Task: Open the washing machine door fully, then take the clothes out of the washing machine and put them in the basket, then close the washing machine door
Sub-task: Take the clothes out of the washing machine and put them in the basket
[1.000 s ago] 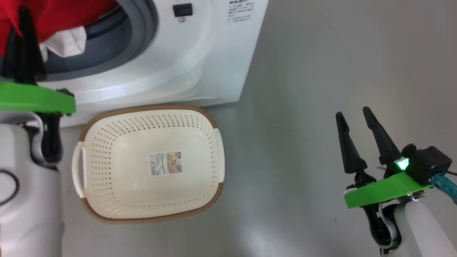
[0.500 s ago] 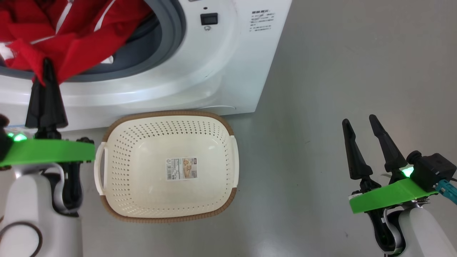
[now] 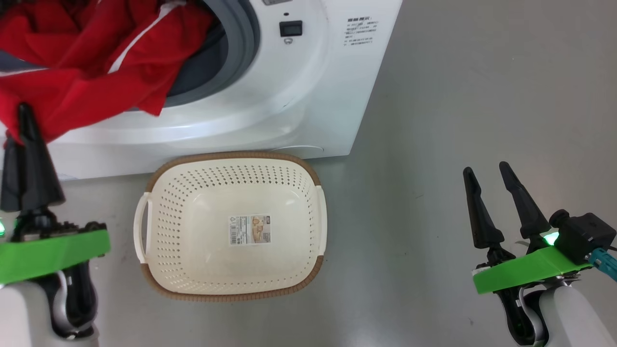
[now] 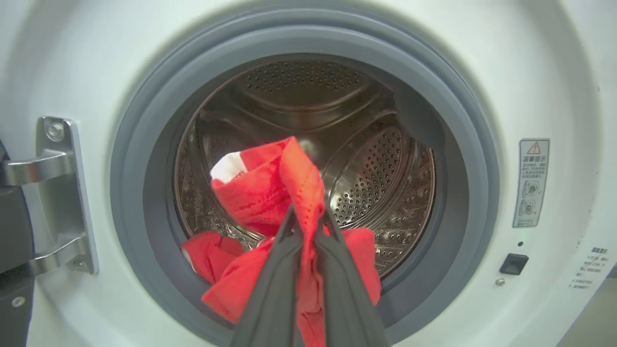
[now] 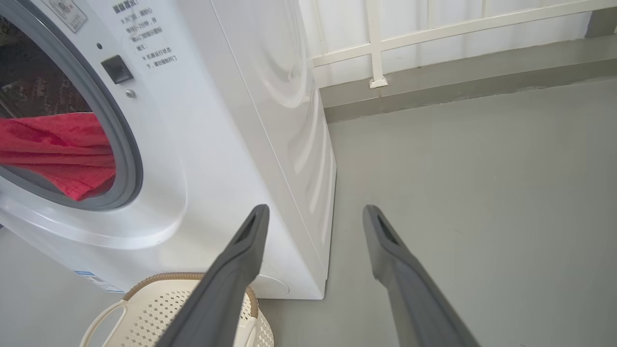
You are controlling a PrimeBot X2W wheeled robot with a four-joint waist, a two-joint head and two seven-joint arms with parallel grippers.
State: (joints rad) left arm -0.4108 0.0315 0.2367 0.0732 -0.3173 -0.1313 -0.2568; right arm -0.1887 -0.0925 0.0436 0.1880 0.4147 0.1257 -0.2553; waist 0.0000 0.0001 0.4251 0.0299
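Since a second earlier the left gripper [image 3: 20, 123] had drawn back from the mouth of the washing machine [image 3: 299, 96], and more of the clothes [image 3: 87, 72] had come out over the front with it. The head camera had also shifted, so the machine and the basket [image 3: 231, 156] sat further right in that view.

The left gripper's fingers were closed tight on a fold of the red fabric. The clothes formed one stretched mass. Its long axis ran from the drum opening at the upper left of the head view down to the pinched end at the lower left. It was draped across the grey rubber ring [image 4: 130, 183] and onto the white front panel. The cloth was bright red and crumpled into broad folds, with a white stripe along one seam. In the left wrist view a white patch showed near the top of the bunch. Part of the fabric still lay inside the perforated steel drum [image 4: 376, 168].

The basket stood on the grey floor [image 3: 458, 96] just in front of the machine's base, open side up. Its long axis ran parallel to the machine's front, with a white handle at each short end. It was cream with perforated sides and a brown rim, and a label sticker [image 3: 249, 229] lay flat on its bottom.

The right gripper [image 3: 486, 168] hung well to the right of the basket with its fingers spread apart and nothing between them.
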